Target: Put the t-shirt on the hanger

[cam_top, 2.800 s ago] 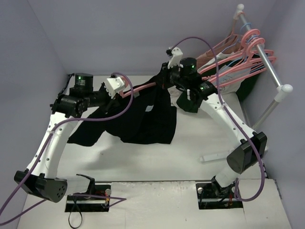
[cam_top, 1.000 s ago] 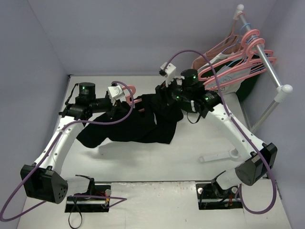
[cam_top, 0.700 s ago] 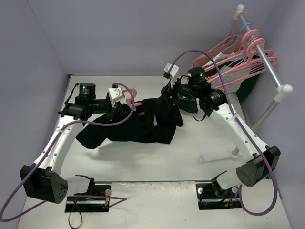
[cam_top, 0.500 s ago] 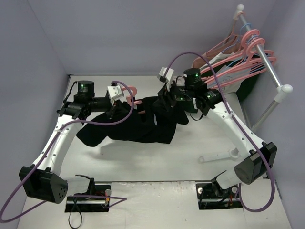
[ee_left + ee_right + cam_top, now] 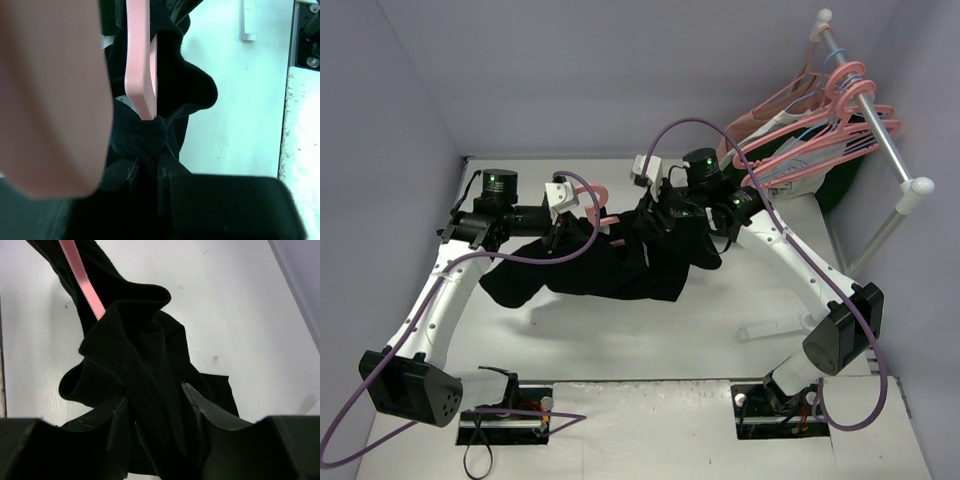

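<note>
The left gripper [image 5: 565,222] pinches the t-shirt; the right gripper [image 5: 156,407], just beside the hanger, is closing on a fold of the t-shirt [image 5: 125,340].

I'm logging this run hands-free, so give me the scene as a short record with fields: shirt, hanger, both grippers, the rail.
t-shirt: black, bunched, hanging between the two arms
hanger: pink, one bar running into the fabric
left gripper: shut on the t-shirt
right gripper: closing on a bunched fold of the t-shirt
rail: carries spare pink hangers, far right
</note>
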